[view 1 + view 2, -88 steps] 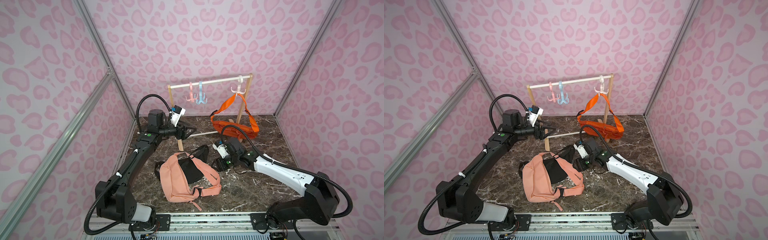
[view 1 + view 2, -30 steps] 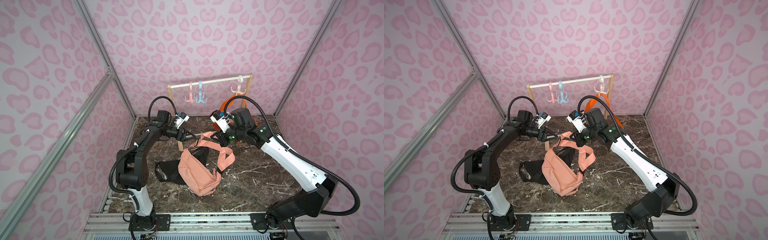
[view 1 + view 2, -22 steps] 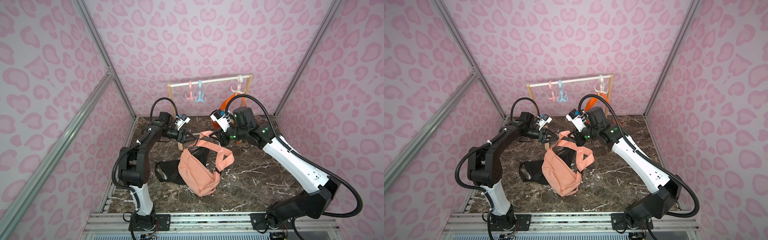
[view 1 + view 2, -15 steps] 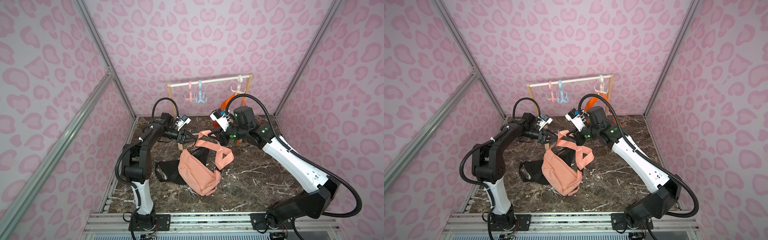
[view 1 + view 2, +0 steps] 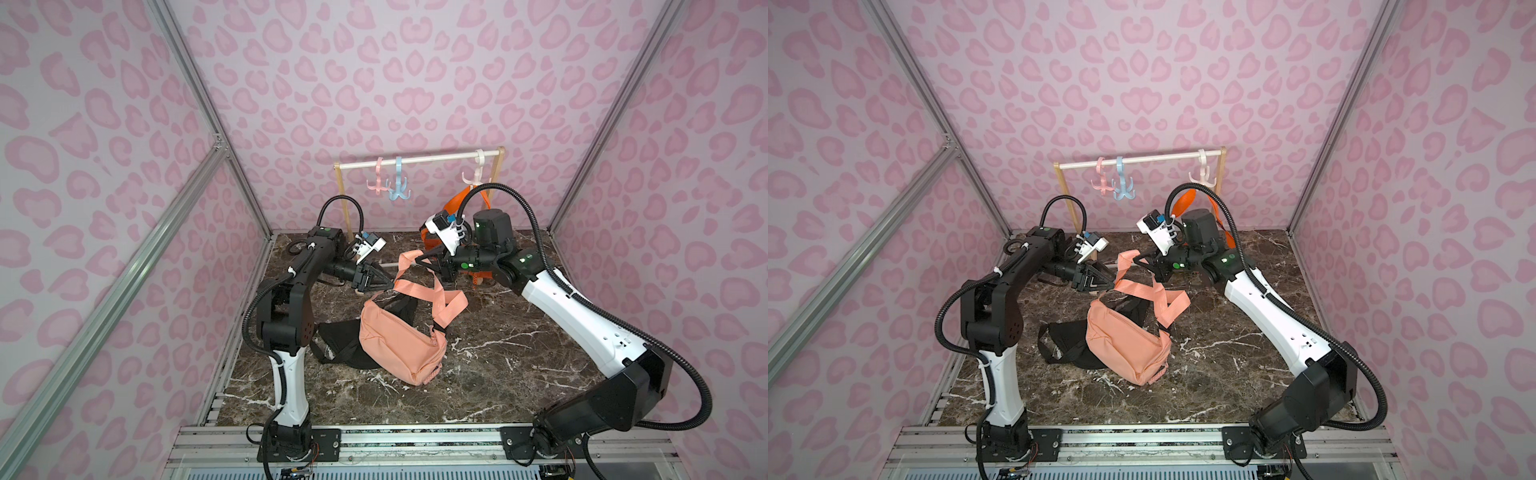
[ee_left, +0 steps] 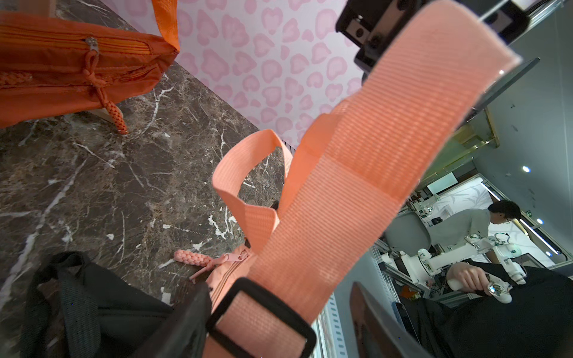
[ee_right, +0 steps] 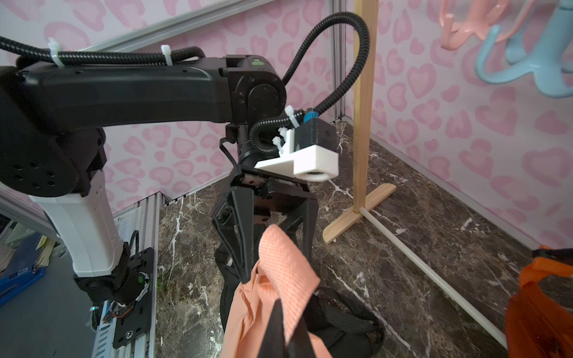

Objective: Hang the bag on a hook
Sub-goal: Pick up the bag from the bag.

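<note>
The right gripper (image 5: 417, 261) has its jaws pinched on the strap (image 5: 405, 268) of the peach waist bag (image 5: 399, 345), holding it up. The pouch rests on the tabletop (image 5: 498, 374), partly over a black bag (image 5: 338, 338). The left gripper (image 5: 388, 286) has its jaws spread wide around the same strap, apparently not clamping it.

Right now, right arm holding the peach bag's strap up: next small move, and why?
Probably close the left gripper on the strap. Its jaws stand open around it, the right gripper is shut on it higher up, and the bag rests on the table. A second grip should let the arms spread the loop for a free hook.
</note>
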